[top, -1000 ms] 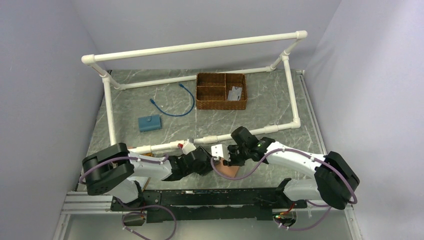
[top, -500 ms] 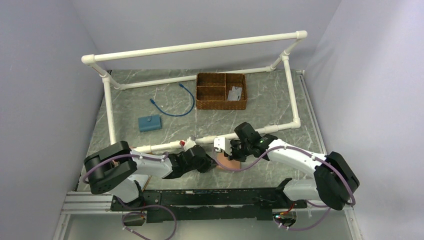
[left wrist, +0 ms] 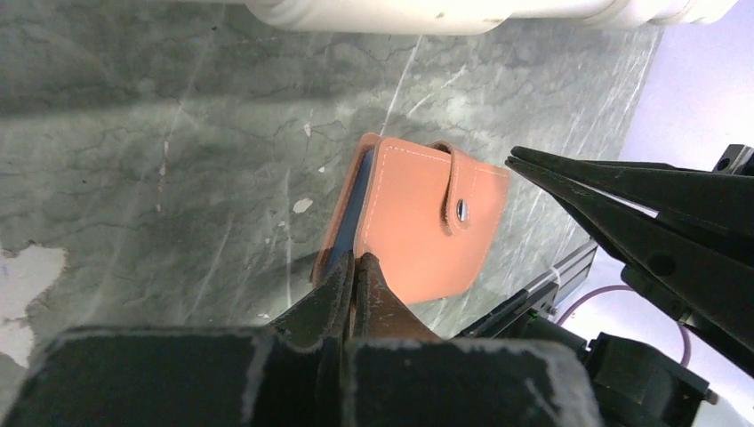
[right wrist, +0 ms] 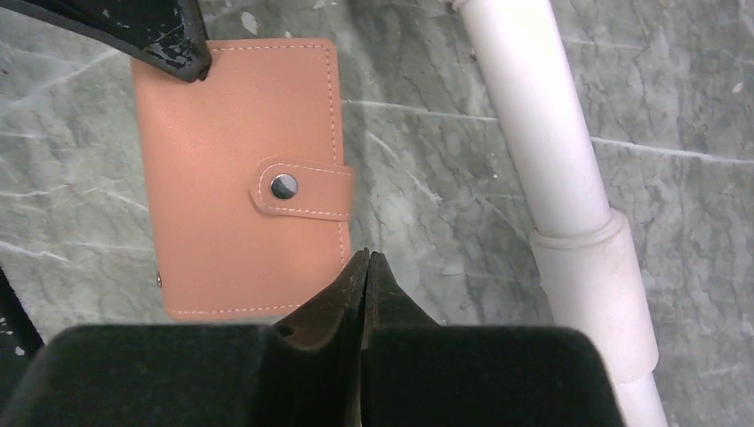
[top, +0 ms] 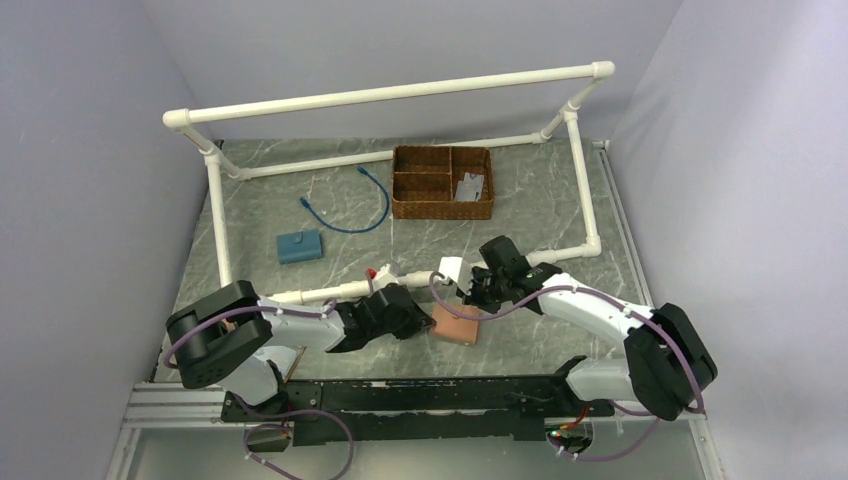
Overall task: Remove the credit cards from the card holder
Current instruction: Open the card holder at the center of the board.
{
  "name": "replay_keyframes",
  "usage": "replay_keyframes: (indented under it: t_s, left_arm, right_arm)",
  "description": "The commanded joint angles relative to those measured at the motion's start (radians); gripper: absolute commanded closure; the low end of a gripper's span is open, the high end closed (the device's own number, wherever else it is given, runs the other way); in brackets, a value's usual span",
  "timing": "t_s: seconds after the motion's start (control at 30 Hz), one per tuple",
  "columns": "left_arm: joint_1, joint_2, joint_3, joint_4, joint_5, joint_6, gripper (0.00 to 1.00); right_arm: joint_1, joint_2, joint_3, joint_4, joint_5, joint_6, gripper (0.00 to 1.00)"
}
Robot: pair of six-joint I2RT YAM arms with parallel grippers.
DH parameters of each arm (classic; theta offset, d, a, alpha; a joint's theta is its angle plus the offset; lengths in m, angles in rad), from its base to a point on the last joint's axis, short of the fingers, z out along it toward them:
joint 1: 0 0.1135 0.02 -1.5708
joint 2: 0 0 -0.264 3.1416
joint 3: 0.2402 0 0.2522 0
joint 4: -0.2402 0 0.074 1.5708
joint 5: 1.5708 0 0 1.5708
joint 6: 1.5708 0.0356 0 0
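**Hand state**
- Left hand: fingers pressed together, no gap between the tips.
- Right hand: fingers pressed together in the same way, nothing between them.

**Position of the card holder**
- The card holder lies flat on the bench, cover up, with its snap strap fastened.
- Relative to the left hand: directly ahead of the tips, extending ahead and to the right in the wrist view. The tips sit at its near edge.
- Relative to the right hand: just beside the tips, on their left in the wrist view, with a narrow strip of bench showing between. The strap end points away from this hand.
- The left hand's tip shows at the far-left corner of the card holder in the right wrist view. The two hands stand on opposite sides of it.
- A white pipe runs past on the right of the right hand, well clear of the card holder.

**Hidden or unclear**
- The closed cover hides the inside — only a thin blue edge of lining shows along one side in the left wrist view.
- Whether the left tips touch the card holder or only hang over its edge cannot be told.
- In the top view both hands' tips are hard to make out.
- The near corner of the card holder is hidden behind the left hand's fingers in the left wrist view.
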Motion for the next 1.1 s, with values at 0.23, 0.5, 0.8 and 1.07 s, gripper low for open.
replay_keyframes:
  t_s: [0.23, 0.5, 0.8, 1.07]
  left_arm:
    - [0.035, -0.007, -0.045, -0.111, 0.042, 0.170, 1.00]
    - [0.037, 0.039, -0.036, -0.039, 0.100, 0.168, 1.00]
    - [0.037, 0.085, -0.030, 0.021, 0.148, 0.170, 1.00]
    - [0.037, 0.044, -0.066, 0.008, 0.126, 0.185, 1.00]
  right_arm:
    - [0.065, -0.076, 0.010, -0.027, -0.202, -0.122, 0.58]
    - [0.134, -0.005, -0.003, 0.066, -0.022, -0.066, 0.53]
    - [0.166, 0.040, -0.016, 0.115, 0.072, -0.050, 0.64]
    - [0.163, 0.051, -0.001, 0.117, 0.152, -0.038, 1.00]
